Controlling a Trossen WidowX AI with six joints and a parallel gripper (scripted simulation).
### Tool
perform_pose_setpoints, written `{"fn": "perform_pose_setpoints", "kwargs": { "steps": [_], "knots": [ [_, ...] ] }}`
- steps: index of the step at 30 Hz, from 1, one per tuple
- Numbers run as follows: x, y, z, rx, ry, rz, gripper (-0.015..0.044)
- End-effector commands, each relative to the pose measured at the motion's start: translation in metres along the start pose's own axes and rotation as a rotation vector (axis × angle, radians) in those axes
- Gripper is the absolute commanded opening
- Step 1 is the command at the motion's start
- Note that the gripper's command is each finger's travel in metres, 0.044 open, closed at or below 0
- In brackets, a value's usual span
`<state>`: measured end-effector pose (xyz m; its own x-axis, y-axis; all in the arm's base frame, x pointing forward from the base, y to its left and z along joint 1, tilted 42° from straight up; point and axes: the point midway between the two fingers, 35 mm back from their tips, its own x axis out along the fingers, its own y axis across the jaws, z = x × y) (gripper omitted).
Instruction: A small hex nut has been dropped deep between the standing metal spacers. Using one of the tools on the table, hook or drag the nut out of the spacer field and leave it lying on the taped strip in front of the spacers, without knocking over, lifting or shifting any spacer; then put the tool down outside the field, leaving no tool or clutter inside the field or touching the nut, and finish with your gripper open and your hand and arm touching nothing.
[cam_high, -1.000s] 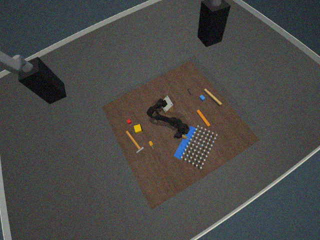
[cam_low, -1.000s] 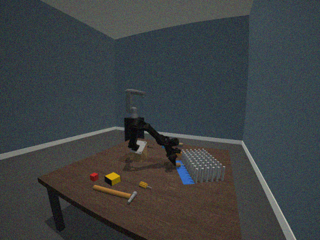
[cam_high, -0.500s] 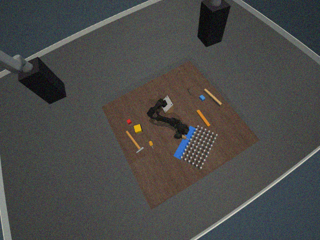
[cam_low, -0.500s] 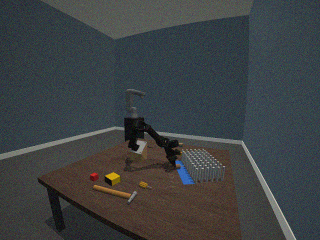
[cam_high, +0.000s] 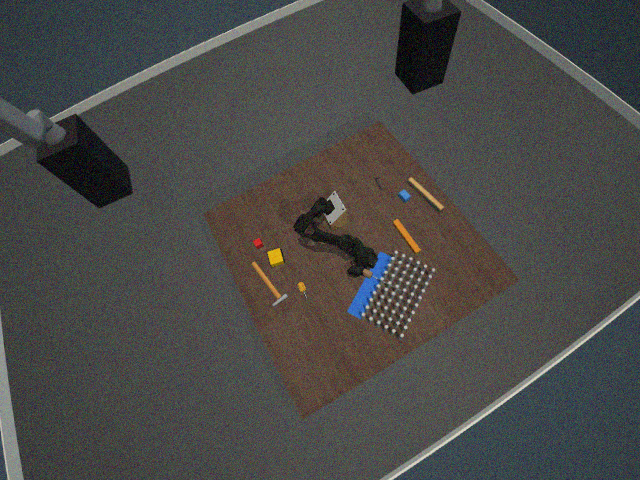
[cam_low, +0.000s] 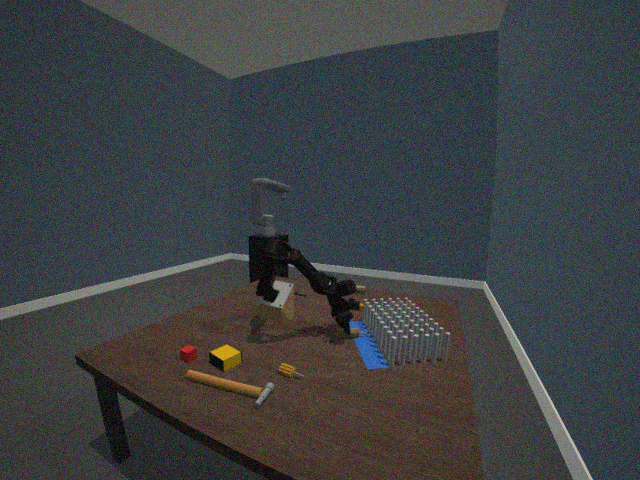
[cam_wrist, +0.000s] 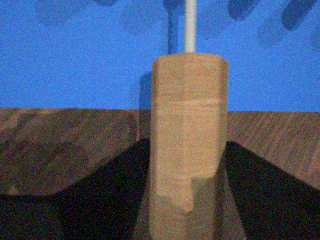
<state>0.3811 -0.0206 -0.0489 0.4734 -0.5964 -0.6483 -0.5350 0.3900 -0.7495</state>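
Observation:
My gripper (cam_high: 362, 272) (cam_low: 352, 332) (cam_wrist: 186, 147) is shut on the wooden handle (cam_wrist: 189, 100) of a tool with a thin metal shaft (cam_wrist: 190, 25). The handle is over the near edge of the blue taped strip (cam_high: 356, 305) (cam_low: 371, 357) (cam_wrist: 75, 75). The shaft points toward the standing metal spacers (cam_high: 402, 335) (cam_low: 393, 351). Its far end is out of the wrist view, and I cannot tell whether it lies between spacers. The spacers look upright in the exterior view. The hex nut cannot be made out in any view.
A hammer (cam_high: 266, 279) (cam_low: 224, 383), a small yellow screwdriver (cam_high: 301, 286) (cam_low: 285, 369), a yellow block (cam_high: 275, 257) (cam_low: 225, 356) and a red cube (cam_high: 257, 243) (cam_low: 188, 353) lie on one side. An orange bar (cam_high: 406, 236), a blue cube (cam_high: 404, 195) and a pale stick (cam_high: 425, 193) lie on the other.

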Motion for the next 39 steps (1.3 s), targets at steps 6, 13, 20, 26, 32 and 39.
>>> {"fn": "perform_pose_setpoints", "kwargs": {
  "steps": [6,13,20,26,32,39],
  "knots": [
    [-0.003,0.001,-0.003,-0.002,-0.007,0.000,0.0000],
    [-0.004,0.002,-0.006,-0.002,-0.007,0.000,0.0000],
    [-0.005,0.002,-0.010,-0.002,-0.007,0.000,0.0000],
    [-0.006,0.003,-0.013,-0.002,-0.007,0.000,0.0000],
    [-0.007,0.003,-0.017,-0.002,-0.006,0.001,0.0000],
    [-0.008,0.004,-0.020,-0.002,-0.006,0.001,0.0000]
  ]
}}
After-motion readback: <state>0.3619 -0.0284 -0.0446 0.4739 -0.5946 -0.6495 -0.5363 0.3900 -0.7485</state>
